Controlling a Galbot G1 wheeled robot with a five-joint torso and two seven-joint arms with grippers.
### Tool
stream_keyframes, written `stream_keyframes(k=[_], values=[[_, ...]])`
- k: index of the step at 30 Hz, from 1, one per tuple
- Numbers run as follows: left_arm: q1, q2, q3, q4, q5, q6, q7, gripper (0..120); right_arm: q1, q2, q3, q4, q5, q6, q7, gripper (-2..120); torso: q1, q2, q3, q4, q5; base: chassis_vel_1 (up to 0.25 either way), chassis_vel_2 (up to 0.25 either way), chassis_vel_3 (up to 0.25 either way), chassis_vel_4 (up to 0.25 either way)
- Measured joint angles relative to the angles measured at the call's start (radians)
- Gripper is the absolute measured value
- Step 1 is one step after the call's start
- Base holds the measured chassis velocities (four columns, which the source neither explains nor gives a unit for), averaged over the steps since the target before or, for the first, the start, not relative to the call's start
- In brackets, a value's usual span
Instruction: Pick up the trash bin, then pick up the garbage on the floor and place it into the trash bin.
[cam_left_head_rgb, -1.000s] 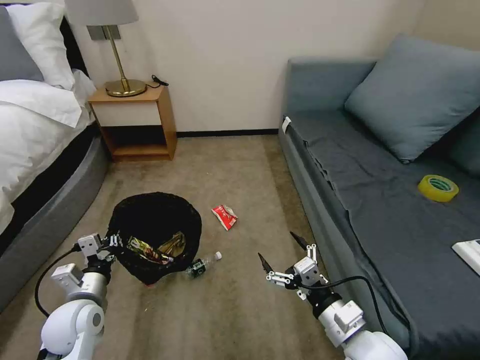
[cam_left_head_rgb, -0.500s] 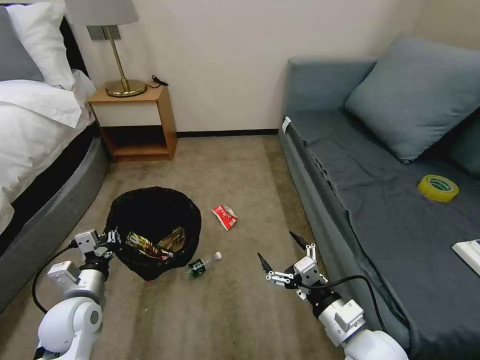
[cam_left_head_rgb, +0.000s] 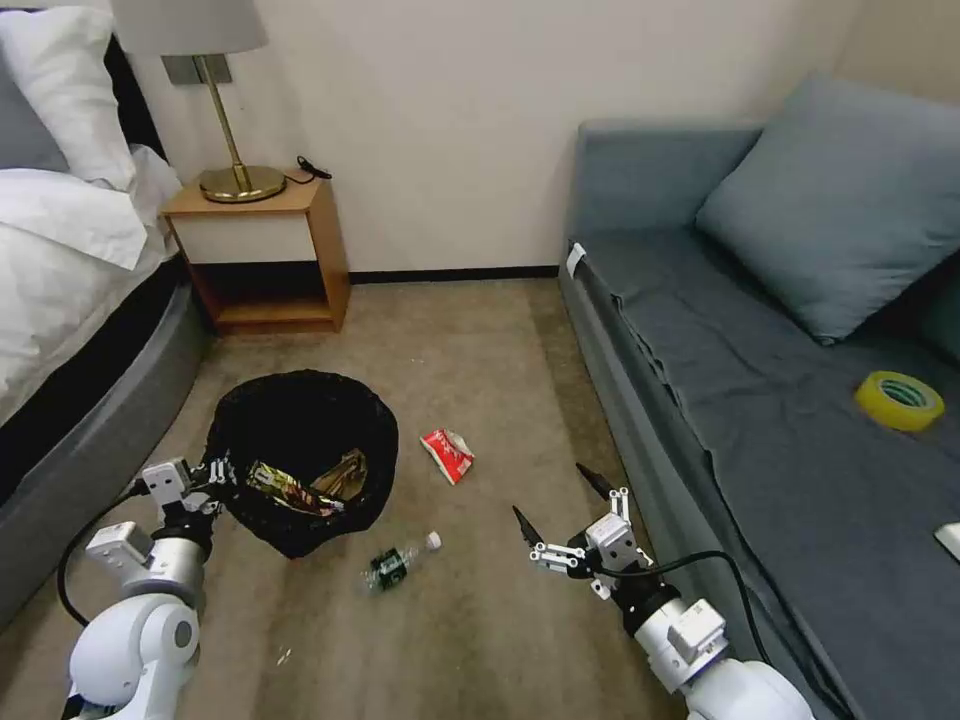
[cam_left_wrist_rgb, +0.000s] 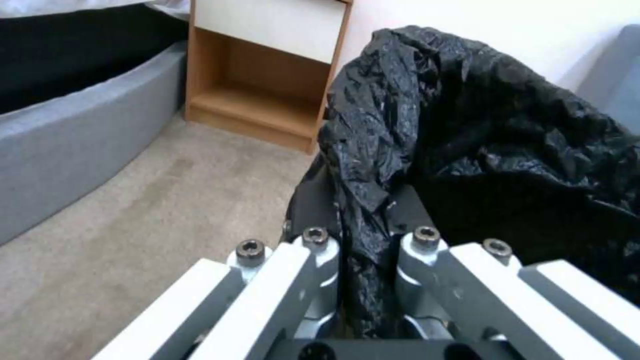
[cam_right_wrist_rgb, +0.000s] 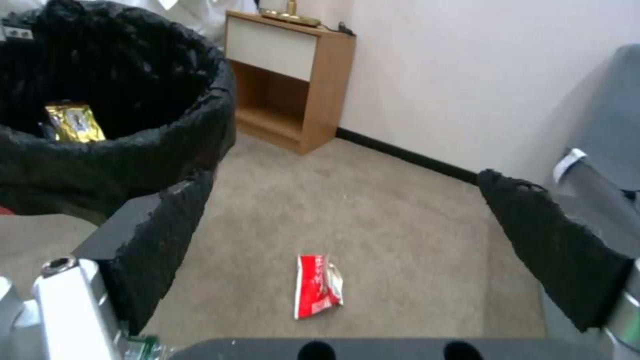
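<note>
Right end effector (cam_left_head_rgb: 560, 497) hovers low over carpet, fingers spread wide, nothing btwn them. Green-labelled bottle (cam_left_head_rgb: 392, 564) lies on floor just to its left; red wrapper (cam_left_head_rgb: 448, 455) lies ahead of it, a bit left, apart from both. Left end effector (cam_left_head_rgb: 215, 470) pinches near rim of trash bin (cam_left_head_rgb: 300, 455), black liner bunched btwn its fingers. Inside bin: yellow-brown wrapper (cam_left_head_rgb: 290, 487) & crumpled brown paper.

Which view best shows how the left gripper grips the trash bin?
The left wrist view: the left gripper is shut on the trash bin, the black liner pinched between its fingers. The head view shows the contact from afar; the right wrist view shows the bin's far side.
</note>
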Motion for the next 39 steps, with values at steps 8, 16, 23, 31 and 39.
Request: stream_keyframes(k=[8,16,23,31,39], values=[[0.002,-0.003,-0.009,0.000,-0.002,-0.001,0.001,6,0.052,-0.011,-0.051,-0.024,0.006,0.014,-0.011,100,0.000,0.000,0.000,-0.0003,0.0000,-0.028,0.027,0.032,-0.043],[-0.011,0.011,-0.024,0.001,0.013,-0.001,0.004,6,0.194,-0.037,-0.171,-0.099,0.075,-0.007,0.008,100,0.000,0.000,0.000,-0.0002,0.0001,0.000,0.000,0.000,0.000],[-0.032,0.029,-0.057,-0.020,0.030,-0.001,0.017,6,0.461,-0.075,-0.424,-0.234,0.357,-0.123,0.066,100,0.000,0.000,0.000,-0.0003,-0.0002,0.000,0.000,0.000,0.000],[-0.027,0.023,-0.070,-0.038,0.035,-0.001,0.026,6,0.904,-0.010,-0.835,-0.465,0.548,-0.237,0.091,100,0.000,0.000,0.000,0.0002,-0.0005,0.000,0.000,0.000,0.000],[-0.006,0.004,-0.067,-0.045,0.031,-0.009,0.048,6,1.188,0.106,-1.131,-0.764,0.405,-0.282,-0.237,100,0.000,0.000,0.000,-0.0002,-0.0002,0.000,0.000,0.000,0.000]])
